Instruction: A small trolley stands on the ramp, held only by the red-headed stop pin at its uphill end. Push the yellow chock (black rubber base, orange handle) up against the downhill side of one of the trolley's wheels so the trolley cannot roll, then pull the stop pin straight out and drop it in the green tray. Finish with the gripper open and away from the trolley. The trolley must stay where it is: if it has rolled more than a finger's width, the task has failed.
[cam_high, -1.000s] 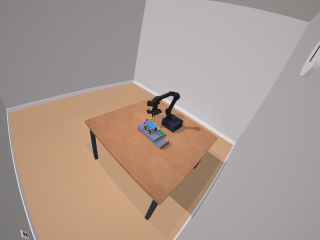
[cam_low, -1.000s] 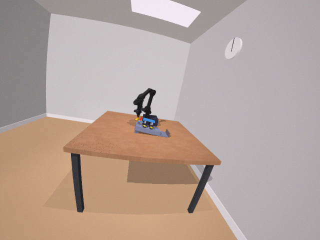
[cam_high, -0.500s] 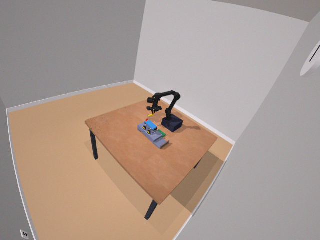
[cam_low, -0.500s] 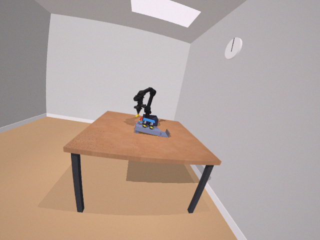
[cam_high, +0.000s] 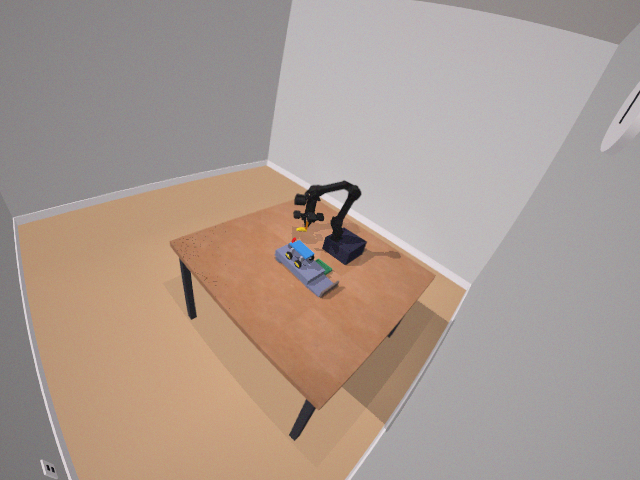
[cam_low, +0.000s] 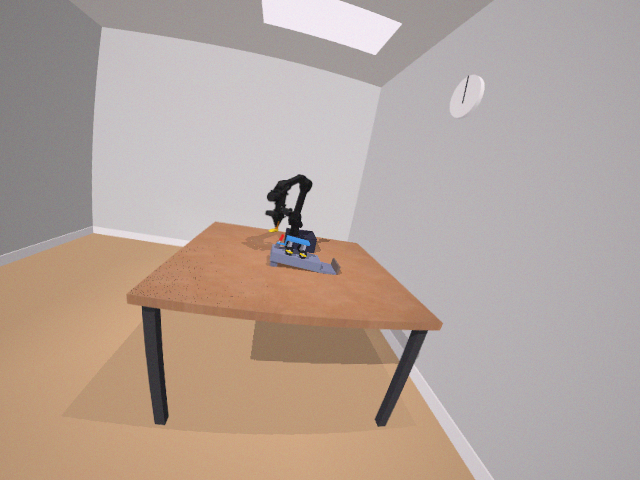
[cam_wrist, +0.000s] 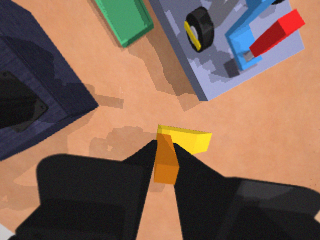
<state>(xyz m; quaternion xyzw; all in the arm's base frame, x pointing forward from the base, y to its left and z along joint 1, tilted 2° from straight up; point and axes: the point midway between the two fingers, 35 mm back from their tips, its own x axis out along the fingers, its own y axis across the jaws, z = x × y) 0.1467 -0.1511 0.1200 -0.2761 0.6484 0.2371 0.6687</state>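
Observation:
My gripper (cam_high: 306, 225) (cam_low: 277, 225) (cam_wrist: 163, 145) is shut on the orange handle of the yellow chock (cam_high: 300, 229) (cam_low: 272, 230) (cam_wrist: 192, 141) and holds it in the air, above the table beyond the ramp's uphill end. The chock's black base is hidden. The blue trolley (cam_high: 301, 249) (cam_low: 297, 240) stands on the grey-blue ramp (cam_high: 316, 274) (cam_low: 310, 263) (cam_wrist: 212, 84). The red-headed stop pin (cam_high: 293, 240) (cam_low: 281, 238) (cam_wrist: 277, 34) stands at the trolley's uphill end. The green tray (cam_high: 324, 266) (cam_wrist: 125, 22) lies beside the ramp, on the arm's side.
The arm's dark base block (cam_high: 344, 245) (cam_low: 310, 241) (cam_wrist: 55, 75) stands on the wooden table (cam_high: 248, 279) (cam_low: 232, 289) (cam_wrist: 125, 145) next to the tray. The ramp's low end has a raised lip (cam_low: 336, 266). A yellow-marked wheel (cam_wrist: 200, 30) shows near the ramp's side edge in the wrist view.

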